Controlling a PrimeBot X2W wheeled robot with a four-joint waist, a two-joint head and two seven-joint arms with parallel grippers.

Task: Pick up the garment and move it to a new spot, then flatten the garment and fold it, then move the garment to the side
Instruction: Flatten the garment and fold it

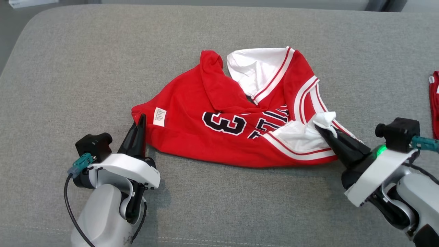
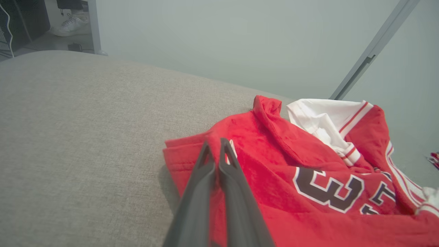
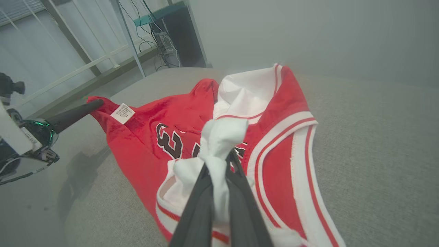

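Note:
The garment (image 1: 219, 103) is a red jersey with white trim and dark numerals, lying crumpled on a grey cushioned surface (image 1: 68, 68). My left gripper (image 1: 140, 118) is shut on the jersey's red left corner, seen pinched between the dark fingers in the left wrist view (image 2: 216, 144). My right gripper (image 1: 317, 127) is shut on a bunched white fold at the jersey's right side; the white cloth (image 3: 219, 144) pokes up between the fingers (image 3: 199, 199) in the right wrist view. A white care label (image 1: 159, 116) sits near the left corner.
A second red cloth item (image 1: 435, 103) lies at the right edge of the grey surface. The surface's rounded back edge runs along the top. A shoe (image 2: 68, 25) stands on the floor beyond, and a dark cabinet with cables (image 3: 178, 37) shows far off.

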